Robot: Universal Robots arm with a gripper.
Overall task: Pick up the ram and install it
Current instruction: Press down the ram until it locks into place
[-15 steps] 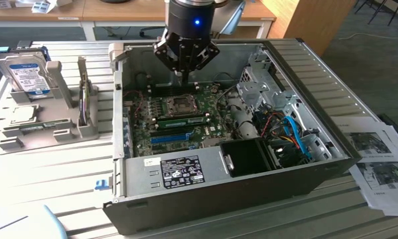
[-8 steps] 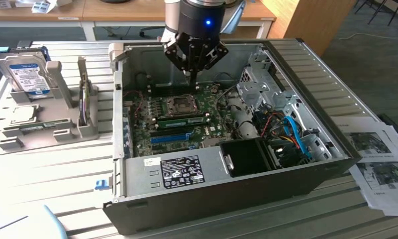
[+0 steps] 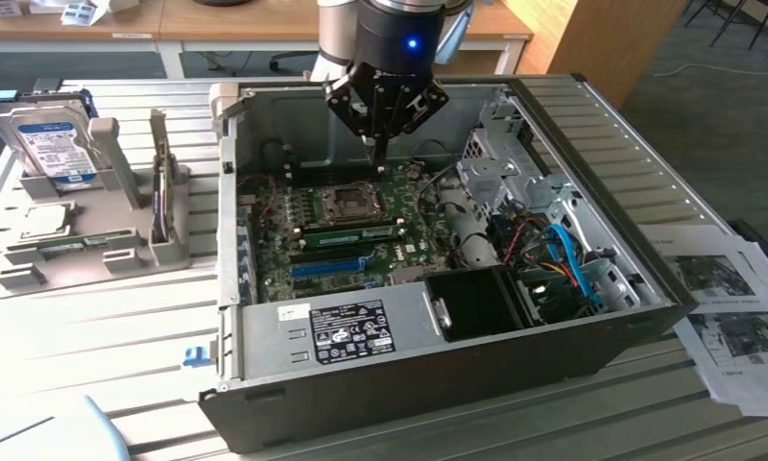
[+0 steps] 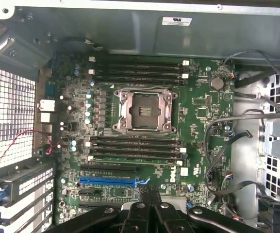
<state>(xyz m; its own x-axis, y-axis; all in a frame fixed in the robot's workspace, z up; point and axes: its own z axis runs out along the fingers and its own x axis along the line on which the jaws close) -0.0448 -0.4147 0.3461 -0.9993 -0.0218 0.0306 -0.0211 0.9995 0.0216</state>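
A long green ram stick (image 3: 353, 231) stands in a memory slot just in front of the CPU socket (image 3: 349, 200) on the motherboard, inside the open computer case. Another thin green strip (image 3: 70, 248) lies in the grey fixture at the exterior view's left; I cannot tell whether it is a ram too. My gripper (image 3: 375, 154) hangs above the board, over the far side of the socket, shut with nothing between its fingers. In the wrist view my gripper (image 4: 149, 206) points down at the board, near the blue expansion slot (image 4: 111, 181) and the dark memory slots (image 4: 136, 150).
The case walls (image 3: 614, 163) ring the board. Drive cages and loose cables (image 3: 551, 240) crowd the exterior view's right side, and a silver power supply (image 3: 480, 303) sits at the front. The grey fixture (image 3: 115, 240) holds a hard drive (image 3: 51, 144) and a CPU (image 3: 45, 219). Papers (image 3: 724, 317) lie at the right.
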